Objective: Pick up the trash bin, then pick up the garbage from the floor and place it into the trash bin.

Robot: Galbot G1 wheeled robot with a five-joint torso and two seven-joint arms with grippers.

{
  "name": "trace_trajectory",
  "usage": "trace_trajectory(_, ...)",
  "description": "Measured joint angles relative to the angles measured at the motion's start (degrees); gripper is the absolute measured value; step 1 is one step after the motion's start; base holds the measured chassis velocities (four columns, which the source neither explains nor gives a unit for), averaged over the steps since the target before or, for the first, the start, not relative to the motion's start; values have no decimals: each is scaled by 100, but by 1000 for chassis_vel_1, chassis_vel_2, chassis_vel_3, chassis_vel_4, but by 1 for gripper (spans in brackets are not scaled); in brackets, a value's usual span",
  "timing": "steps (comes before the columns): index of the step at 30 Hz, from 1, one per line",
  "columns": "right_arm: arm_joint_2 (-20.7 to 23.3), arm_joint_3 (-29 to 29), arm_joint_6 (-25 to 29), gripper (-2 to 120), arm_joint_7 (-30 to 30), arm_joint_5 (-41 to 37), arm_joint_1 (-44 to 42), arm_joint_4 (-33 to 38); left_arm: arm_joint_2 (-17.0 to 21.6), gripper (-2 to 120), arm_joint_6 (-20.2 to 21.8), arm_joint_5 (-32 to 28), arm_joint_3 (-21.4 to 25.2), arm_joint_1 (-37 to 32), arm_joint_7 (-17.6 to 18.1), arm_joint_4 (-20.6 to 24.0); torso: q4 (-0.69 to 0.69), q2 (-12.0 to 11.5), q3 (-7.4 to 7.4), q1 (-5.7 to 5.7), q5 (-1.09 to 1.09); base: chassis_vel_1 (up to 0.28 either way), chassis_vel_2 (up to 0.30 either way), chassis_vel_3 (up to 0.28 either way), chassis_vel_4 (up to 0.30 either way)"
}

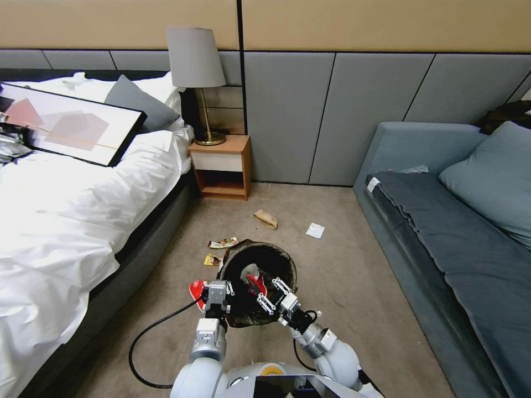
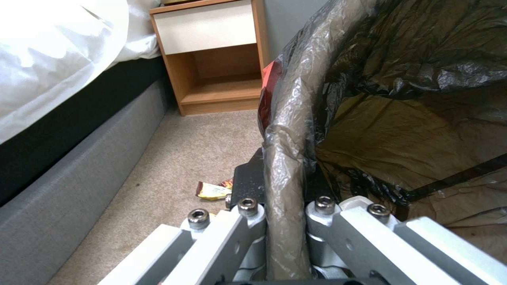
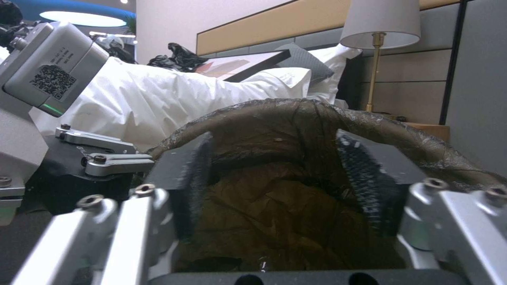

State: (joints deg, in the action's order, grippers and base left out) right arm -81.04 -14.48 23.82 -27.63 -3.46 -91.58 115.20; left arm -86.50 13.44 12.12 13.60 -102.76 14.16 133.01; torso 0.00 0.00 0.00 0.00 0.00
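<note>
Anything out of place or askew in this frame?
Yes. Litter lies on the carpet: a brown paper bag, a white paper slip and two snack wrappers beside the trash bin. A framed picture lies flat on the bed, which looks odd.

Left gripper [image 1: 217,294] clamped; right gripper [image 1: 271,293] spread.

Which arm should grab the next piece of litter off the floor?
The right, probably. The left gripper is shut on the trash bin rim, carrying it. The right gripper is open and empty over the bin's mouth, free to reach the brown paper bag or white slip.
</note>
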Motion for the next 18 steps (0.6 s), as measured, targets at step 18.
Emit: trace_trajectory(18,-66,7,66,113,167,51,-29,71,22,2,1,1,10,-23,3,7,0,0,0,0,0,0,0,0,0)
